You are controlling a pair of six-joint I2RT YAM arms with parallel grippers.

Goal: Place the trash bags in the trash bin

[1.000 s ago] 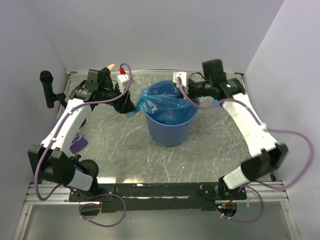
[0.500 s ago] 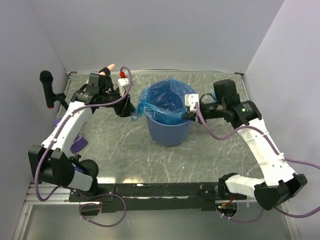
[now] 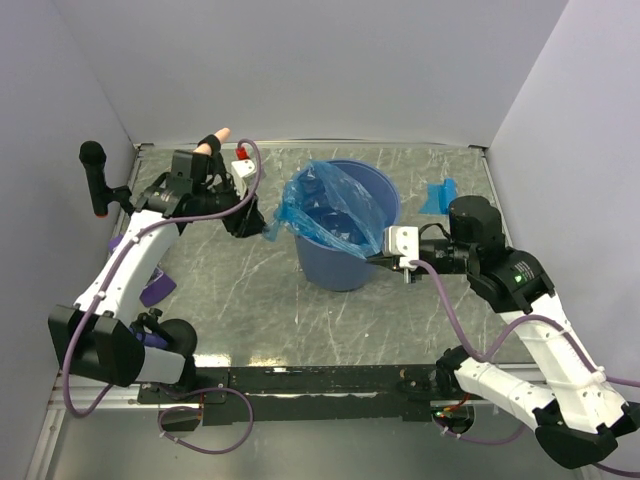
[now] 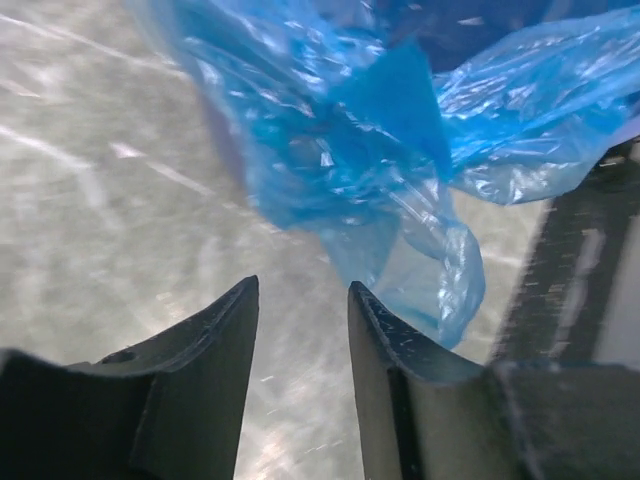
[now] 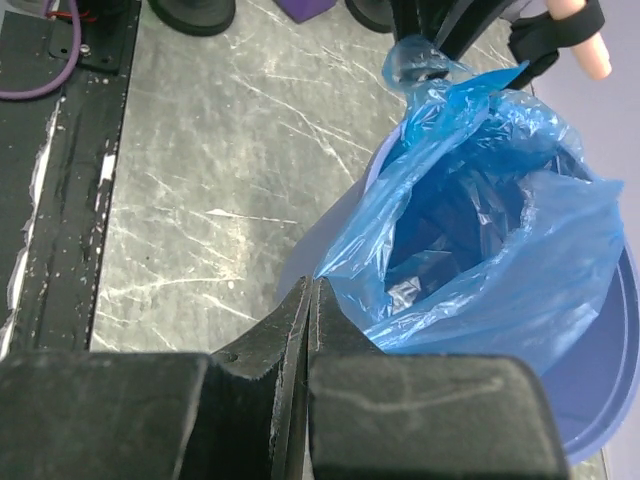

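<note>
Right gripper [image 5: 310, 298] pressed fully closed on the near edge of the trash bag [image 5: 480, 210], which drapes across the trash bin [image 3: 340, 272] mouth. Left gripper [image 4: 300, 305] slightly parted, empty; bunched bag corner just ahead.

2 white-and-black arms [image 3: 130, 250] — purple cables [image 3: 441, 297]

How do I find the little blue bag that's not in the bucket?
Find the round blue bucket in the middle of the table. Look past it to the right, near the back corner. The little bag lies flat there alone, unlike the big crinkly bag draped over the bucket.
</note>
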